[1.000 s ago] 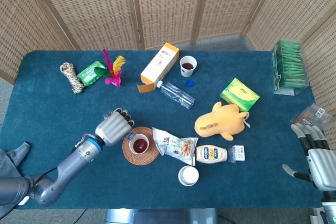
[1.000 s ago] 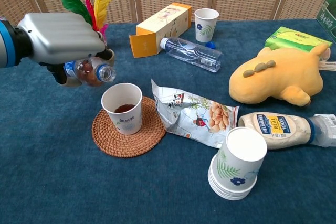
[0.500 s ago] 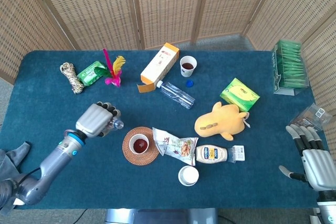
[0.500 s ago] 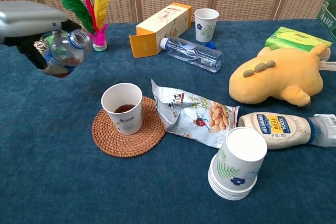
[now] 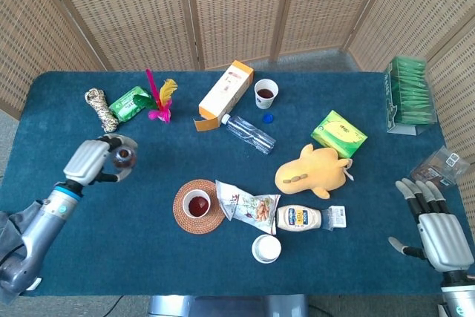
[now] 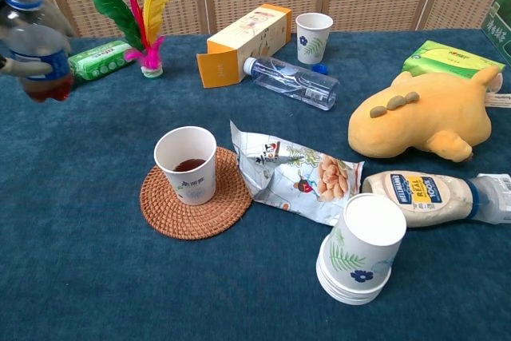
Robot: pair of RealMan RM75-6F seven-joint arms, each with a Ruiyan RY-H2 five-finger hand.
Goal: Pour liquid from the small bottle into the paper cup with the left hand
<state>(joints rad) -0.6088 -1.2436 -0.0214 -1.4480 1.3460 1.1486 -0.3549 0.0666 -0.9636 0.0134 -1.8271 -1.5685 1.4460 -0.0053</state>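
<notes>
One small bottle [image 6: 33, 41] stood nearly upright in the left hand [image 5: 90, 162], whose fingers were wrapped around its body; dark liquid sat at its bottom. The paper cup [image 6: 187, 164], holding a little dark liquid, rested on a woven coaster [image 6: 192, 195] well to the right of that hand. The right hand [image 5: 438, 228] hung apart from everything, fingers apparently spread and holding nothing.

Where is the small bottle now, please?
The left hand holds the small bottle upright at the table's left side, away from the paper cup.
</notes>
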